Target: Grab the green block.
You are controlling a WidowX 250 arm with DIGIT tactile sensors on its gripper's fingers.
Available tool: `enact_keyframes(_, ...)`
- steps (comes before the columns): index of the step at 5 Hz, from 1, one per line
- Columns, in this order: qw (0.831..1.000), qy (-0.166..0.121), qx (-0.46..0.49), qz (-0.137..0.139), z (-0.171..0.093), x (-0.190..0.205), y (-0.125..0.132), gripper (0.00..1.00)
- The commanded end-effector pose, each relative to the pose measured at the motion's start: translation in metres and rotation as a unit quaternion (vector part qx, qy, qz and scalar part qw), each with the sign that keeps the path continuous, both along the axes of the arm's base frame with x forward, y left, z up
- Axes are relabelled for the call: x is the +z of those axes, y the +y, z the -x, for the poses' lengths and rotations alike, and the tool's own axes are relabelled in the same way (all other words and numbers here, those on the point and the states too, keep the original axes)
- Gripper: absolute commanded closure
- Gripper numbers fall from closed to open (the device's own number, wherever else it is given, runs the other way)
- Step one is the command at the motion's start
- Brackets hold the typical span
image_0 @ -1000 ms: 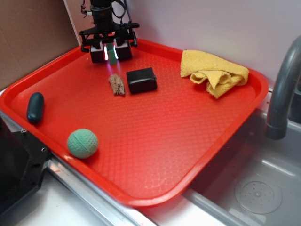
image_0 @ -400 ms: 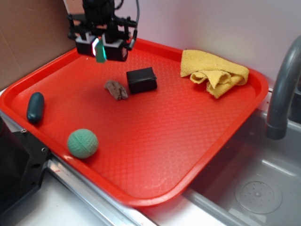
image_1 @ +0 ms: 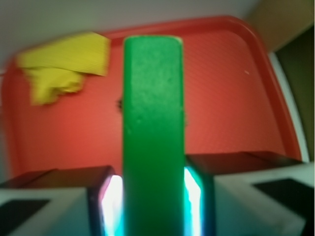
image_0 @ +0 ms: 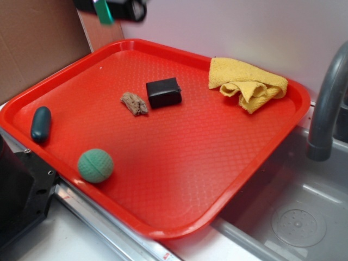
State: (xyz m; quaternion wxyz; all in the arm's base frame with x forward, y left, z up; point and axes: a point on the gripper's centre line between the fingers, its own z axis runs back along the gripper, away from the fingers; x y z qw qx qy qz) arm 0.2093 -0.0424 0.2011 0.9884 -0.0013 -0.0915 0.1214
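The green block (image_1: 153, 132) fills the middle of the wrist view, upright between my two fingers, which press on its sides. My gripper (image_1: 153, 196) is shut on it and held high above the red tray (image_1: 231, 108). In the exterior view only the bottom of the gripper (image_0: 111, 8) shows at the top edge, above the tray's far left corner, with the green block (image_0: 102, 11) sticking out below it, blurred by motion.
On the red tray (image_0: 179, 163) lie a black block (image_0: 163, 92), a brown scrap (image_0: 134, 103), a yellow cloth (image_0: 246, 82), a dark teal capsule (image_0: 41, 123) and a light green ball (image_0: 95, 165). A sink and grey faucet (image_0: 326, 109) stand at right.
The gripper has risen from the tray's far left corner with the green block in it, moving up and slightly left until it is almost out of the exterior view. The brown scrap shifted slightly.
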Motion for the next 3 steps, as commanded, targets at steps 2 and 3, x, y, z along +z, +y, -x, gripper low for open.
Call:
enact_keyframes(2, 0.999, 0.047, -0.007, 0.008, 0.012, -0.021, 0.033, 1.00)
enact_keyframes(3, 0.999, 0.032, -0.013, 0.012, 0.013, -0.019, 0.029, 1.00)
